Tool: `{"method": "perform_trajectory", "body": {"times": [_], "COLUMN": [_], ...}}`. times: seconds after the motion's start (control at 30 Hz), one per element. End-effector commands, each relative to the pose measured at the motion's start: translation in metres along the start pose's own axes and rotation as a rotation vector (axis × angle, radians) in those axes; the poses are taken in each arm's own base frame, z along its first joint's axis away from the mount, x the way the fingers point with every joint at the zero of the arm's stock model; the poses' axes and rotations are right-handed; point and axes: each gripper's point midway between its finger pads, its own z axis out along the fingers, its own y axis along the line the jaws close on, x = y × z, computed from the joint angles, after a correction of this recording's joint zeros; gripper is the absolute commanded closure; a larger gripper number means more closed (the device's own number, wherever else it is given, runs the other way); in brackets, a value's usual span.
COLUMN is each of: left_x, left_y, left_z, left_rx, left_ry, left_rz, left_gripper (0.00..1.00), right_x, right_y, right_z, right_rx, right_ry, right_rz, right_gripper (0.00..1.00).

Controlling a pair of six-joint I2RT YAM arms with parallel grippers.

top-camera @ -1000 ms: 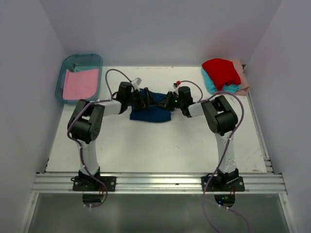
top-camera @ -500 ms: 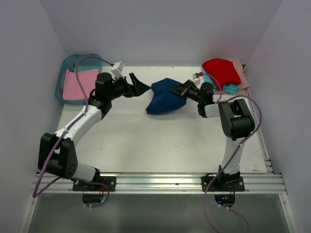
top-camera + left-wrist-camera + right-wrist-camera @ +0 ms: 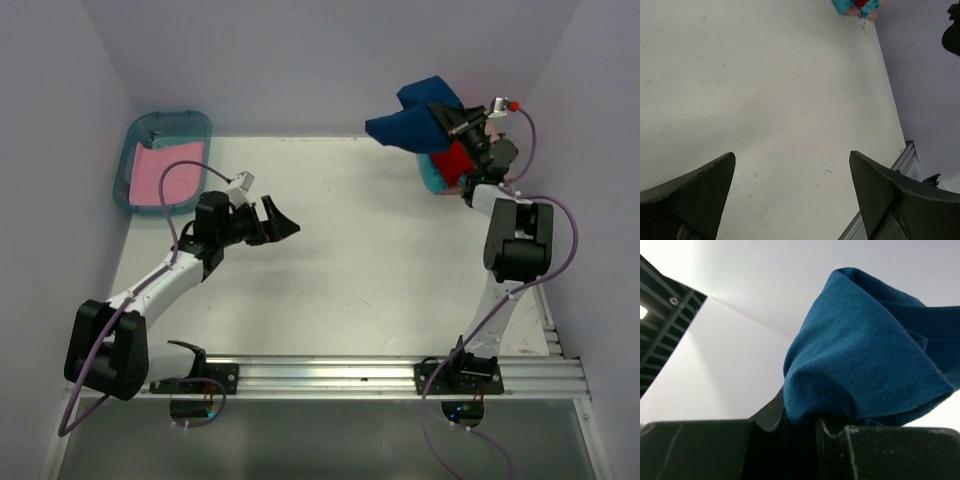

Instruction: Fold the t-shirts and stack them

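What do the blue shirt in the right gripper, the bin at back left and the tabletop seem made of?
Navy t-shirt: soft knit cloth, matte; fine ribbed texture, limp folds. Teal bin: probably plastic; translucent walls, smooth rim. Tabletop: hard, matte white with faint streaks and specks; laminate or painted board, cannot tell.

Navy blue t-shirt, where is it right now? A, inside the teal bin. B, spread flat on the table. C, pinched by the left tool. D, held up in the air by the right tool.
D: the right tool is shut on the navy blue t-shirt, which hangs clear of the table near the red t-shirt, while the left tool is open and empty.
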Motion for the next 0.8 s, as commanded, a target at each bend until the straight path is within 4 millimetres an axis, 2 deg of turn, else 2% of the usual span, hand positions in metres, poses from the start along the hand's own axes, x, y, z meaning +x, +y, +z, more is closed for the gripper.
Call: {"method": "perform_trajectory", "body": {"times": [0.0, 0.03, 0.17, 0.2, 0.27, 0.3, 0.33, 0.53, 0.6, 0.63, 0.77], "left_x": [0.003, 0.009, 0.018, 0.021, 0.023, 0.024, 0.025, 0.035, 0.038, 0.041, 0.045], "left_y": [-0.006, -0.002, 0.000, 0.001, 0.002, 0.003, 0.004, 0.012, 0.015, 0.018, 0.021], "left_z": [-0.013, -0.013, -0.017, -0.017, -0.018, -0.018, -0.019, -0.018, -0.017, -0.016, -0.013], "left_rx": [0.017, 0.011, 0.013, 0.013, 0.010, 0.007, 0.003, -0.019, -0.023, -0.028, -0.032], "left_ry": [-0.021, -0.009, 0.001, 0.010, 0.015, 0.019, 0.022, 0.046, 0.056, 0.066, 0.084], "left_rz": [0.020, 0.015, 0.009, 0.006, 0.008, 0.008, 0.010, 0.005, 0.001, -0.004, -0.009], "left_gripper": [0.00, 0.00, 0.00, 0.00, 0.00, 0.00, 0.00, 0.00, 0.00, 0.00, 0.00], "right_x": [-0.048, -0.063, -0.099, -0.104, -0.118, -0.123, -0.131, -0.157, -0.166, -0.168, -0.180], "right_y": [0.035, 0.036, 0.031, 0.021, 0.018, 0.008, 0.007, -0.019, -0.017, -0.026, -0.030], "right_z": [0.008, 0.006, 0.005, 0.005, 0.005, 0.004, 0.004, -0.005, -0.006, -0.009, -0.011], "right_rx": [-0.118, -0.121, -0.108, -0.083, -0.085, -0.072, -0.072, -0.018, -0.034, -0.029, -0.066], "right_ry": [-0.105, -0.144, -0.242, -0.259, -0.298, -0.314, -0.341, -0.463, -0.509, -0.528, -0.591], "right_rz": [-0.073, -0.088, -0.144, -0.139, -0.166, -0.166, -0.188, -0.249, -0.262, -0.262, -0.284], "right_gripper": [1.00, 1.00, 1.00, 1.00, 1.00, 1.00, 1.00, 1.00, 1.00, 1.00, 1.00]}}
